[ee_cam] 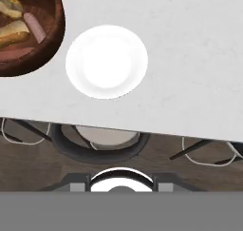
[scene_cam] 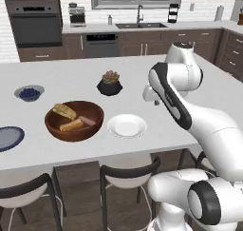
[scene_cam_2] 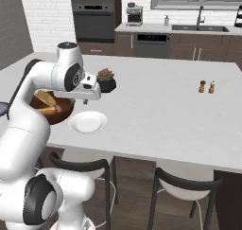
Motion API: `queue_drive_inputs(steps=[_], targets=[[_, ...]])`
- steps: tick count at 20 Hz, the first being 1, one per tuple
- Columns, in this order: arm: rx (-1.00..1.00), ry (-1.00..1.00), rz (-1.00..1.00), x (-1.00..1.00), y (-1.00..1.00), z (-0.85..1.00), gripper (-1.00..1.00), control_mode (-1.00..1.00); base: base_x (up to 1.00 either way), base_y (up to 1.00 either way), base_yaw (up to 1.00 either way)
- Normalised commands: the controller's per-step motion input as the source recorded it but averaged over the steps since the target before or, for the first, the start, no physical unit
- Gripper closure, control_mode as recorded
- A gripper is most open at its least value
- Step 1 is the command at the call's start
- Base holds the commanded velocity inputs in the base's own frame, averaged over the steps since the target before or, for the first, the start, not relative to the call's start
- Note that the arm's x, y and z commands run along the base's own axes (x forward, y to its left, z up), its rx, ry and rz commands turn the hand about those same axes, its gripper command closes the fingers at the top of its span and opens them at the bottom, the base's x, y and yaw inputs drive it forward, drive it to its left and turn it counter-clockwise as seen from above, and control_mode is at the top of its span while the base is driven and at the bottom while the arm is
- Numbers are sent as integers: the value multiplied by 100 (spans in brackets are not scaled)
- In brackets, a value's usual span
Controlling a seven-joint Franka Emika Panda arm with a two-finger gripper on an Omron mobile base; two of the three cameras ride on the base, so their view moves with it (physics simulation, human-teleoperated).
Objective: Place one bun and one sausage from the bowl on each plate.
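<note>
The brown wooden bowl (scene_cam: 73, 132) (scene_cam_2: 62, 114) (ee_cam: 54, 30) sits on the counter left of the white plate (scene_cam: 126, 126) (scene_cam_2: 87, 122) (ee_cam: 107, 61). It holds two tan buns (scene_cam: 64, 111) (scene_cam: 72, 126) (ee_cam: 13, 31) and a pinkish sausage (scene_cam: 88, 120) (ee_cam: 34, 26). At the far left lies the dark blue plate (scene_cam: 8, 137). My gripper (scene_cam: 155, 101) (scene_cam_2: 85, 101) (ee_cam: 121, 183) hangs shut above the counter, roughly over the white plate, with nothing in it.
A small grey bowl of blueberries (scene_cam: 29, 92) and a black pot with a succulent (scene_cam: 109, 84) (scene_cam_2: 107, 81) stand behind the bowl. Salt and pepper shakers (scene_cam_2: 207, 86) stand far right. Stools (scene_cam: 128, 173) (scene_cam_2: 80, 165) are tucked under the counter's near edge.
</note>
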Motion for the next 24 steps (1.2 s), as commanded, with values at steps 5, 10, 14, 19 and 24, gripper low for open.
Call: queue_drive_inputs(steps=[5,10,14,19,24], targets=[[0,-8,0,-62,0,-9,-100,-100,0,0,0],[0,0,0,0,0,0,-100,100,-43,68,0],[0,0,0,0,0,0,-100,100,9,100,-3],[0,0,0,0,0,0,-100,100,39,97,-4],[0,0,0,0,0,0,-100,100,67,43,-7]])
